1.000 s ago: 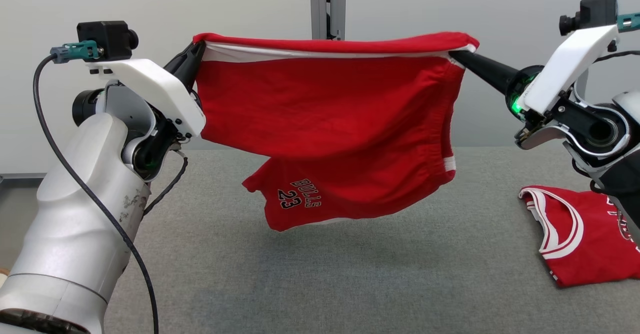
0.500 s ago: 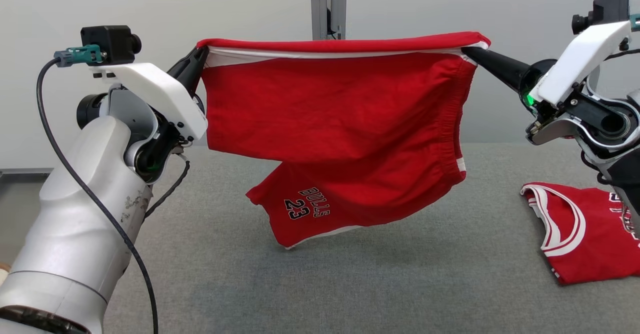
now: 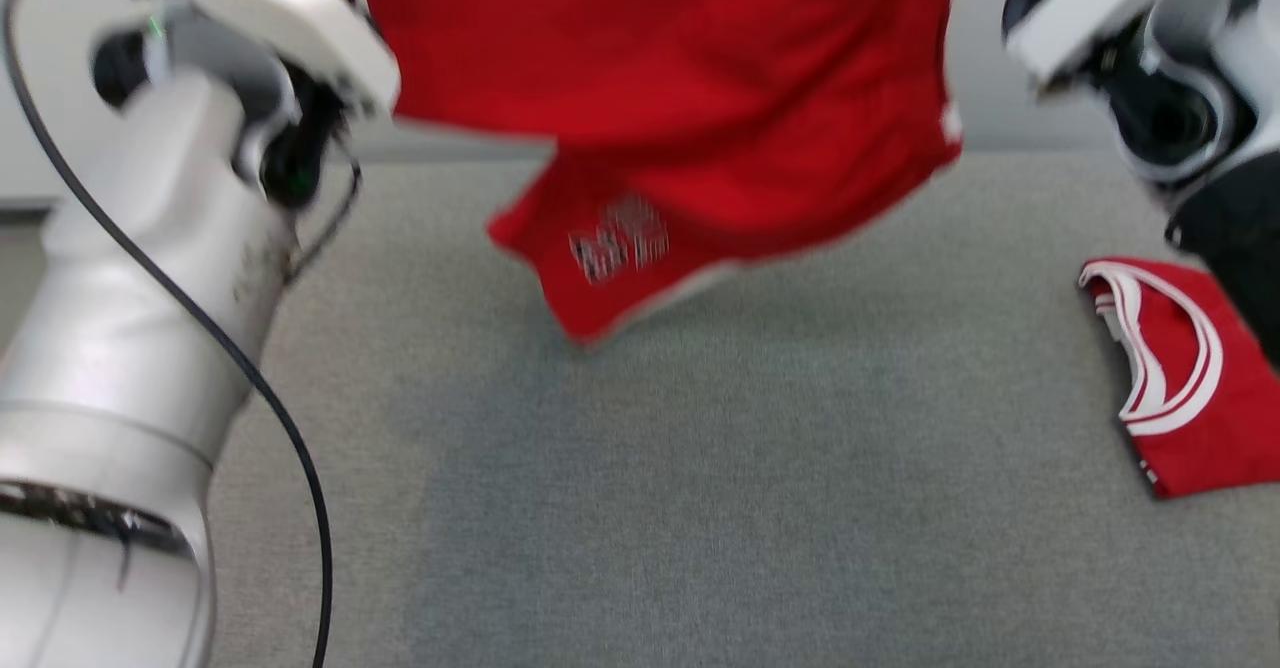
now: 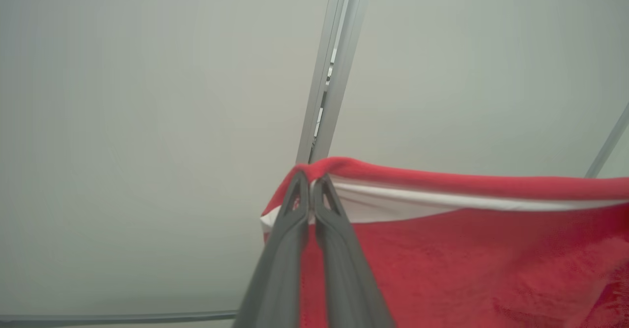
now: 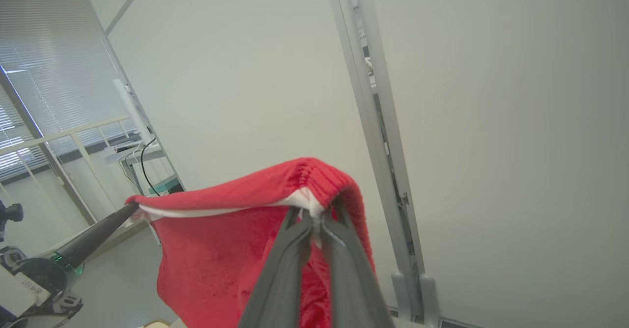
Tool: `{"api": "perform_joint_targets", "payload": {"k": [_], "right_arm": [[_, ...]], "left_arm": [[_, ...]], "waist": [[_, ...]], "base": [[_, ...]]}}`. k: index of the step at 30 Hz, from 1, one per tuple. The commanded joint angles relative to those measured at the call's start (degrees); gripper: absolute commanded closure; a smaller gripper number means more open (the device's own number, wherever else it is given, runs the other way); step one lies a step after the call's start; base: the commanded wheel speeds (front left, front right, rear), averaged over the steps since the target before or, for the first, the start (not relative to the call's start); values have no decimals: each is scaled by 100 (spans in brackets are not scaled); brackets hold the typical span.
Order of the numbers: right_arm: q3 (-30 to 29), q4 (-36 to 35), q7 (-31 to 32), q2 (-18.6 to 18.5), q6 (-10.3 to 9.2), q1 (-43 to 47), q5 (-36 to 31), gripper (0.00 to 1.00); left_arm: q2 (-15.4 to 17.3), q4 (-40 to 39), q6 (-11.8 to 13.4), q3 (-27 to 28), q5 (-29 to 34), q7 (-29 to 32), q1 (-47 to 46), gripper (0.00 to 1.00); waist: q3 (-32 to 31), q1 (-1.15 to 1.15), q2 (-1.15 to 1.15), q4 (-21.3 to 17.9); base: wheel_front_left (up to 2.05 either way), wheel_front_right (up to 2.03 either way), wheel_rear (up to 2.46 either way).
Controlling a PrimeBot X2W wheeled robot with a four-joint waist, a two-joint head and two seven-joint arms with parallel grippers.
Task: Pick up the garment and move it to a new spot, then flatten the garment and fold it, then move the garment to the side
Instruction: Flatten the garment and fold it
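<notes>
Head view has tilted down: the red shorts (image 3: 690,78) now hang across the frame's top, above the grey table (image 3: 700,468). The left gripper (image 4: 310,177) pinches a leg-hem corner and the right gripper (image 5: 317,215) a waistband corner. Risk: the thin pinch slips mid-swing, or the hem lands bunched.

The red shorts (image 3: 700,68) are showing soft, matt, faintly fuzzy cloth, the table (image 3: 700,468) is wearing rough grey fabric, and the left arm (image 3: 110,348) is gleaming in smooth, glossy casing.

Grey cloth-covered table (image 3: 640,468) with one red jersey (image 3: 1190,418) lying on it.
The jersey, white-trimmed and seemingly folded, rests below the right gripper (image 5: 317,216) and outward of it, well apart from the left gripper (image 4: 310,180).
</notes>
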Motion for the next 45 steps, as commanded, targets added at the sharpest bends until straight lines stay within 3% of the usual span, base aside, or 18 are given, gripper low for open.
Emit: {"api": "perform_joint_targets", "payload": {"k": [1, 2, 4, 6, 11, 17, 21, 25, 35, 45], "right_arm": [[-38, 317, -778, 101, -4, -557, -346, 100], [-38, 317, -778, 101, -4, -557, -346, 100], [49, 389, -1476, 304, -3, -940, -655, 100], [23, 499, -1741, 421, -3, -1211, -907, 100], [-997, 195, -1775, 569, -3, -1496, -2079, 100], [-2222, -454, -1778, 883, -3, -1066, -3467, 100], [-2601, -544, -1779, 1115, -4, -662, -3814, 100], [-2438, -438, -1780, 1113, -4, -417, -3848, 100], [-2057, 18, -1779, 1123, -2, 192, -3240, 100], [-1127, 128, -1780, 1096, -2, 958, -1987, 100]], "left_arm": [[-9, 76, 172, 114, 84, -351, -616, 100], [-9, 76, 172, 114, 84, -351, -616, 100], [-77, 134, 261, 228, 99, -688, -1003, 100], [-138, 140, 310, 374, 111, -930, -1394, 100], [-281, -326, 631, 994, 430, -1058, -2106, 100], [-501, -1402, 689, 2339, 1233, -1058, -1611, 100], [-577, -1695, 597, 2948, 1712, -1060, -1165, 100], [-597, -1658, 397, 2788, 1696, -1060, -849, 100], [-599, -975, 274, 2095, 1489, -1060, -189, 100], [-597, -645, 230, 2306, 1852, -1061, 709, 100]], "waist": [[843, 0, 0, -151], [843, 0, 0, -151], [1208, 0, 0, -177], [1509, 0, 0, -194], [2233, 0, 0, -137], [2777, 0, 0, -77], [3030, 0, 0, -25], [3242, 0, 0, 19], [3277, 0, 0, 94], [2748, 0, 0, -21]], "base": [[0, 0, 0], [0, 0, 0], [0, 0, 0], [0, 0, 0], [0, 0, 0], [0, 0, 0], [0, 0, 0], [0, 0, 0], [0, 0, 0], [0, 0, 0]]}}
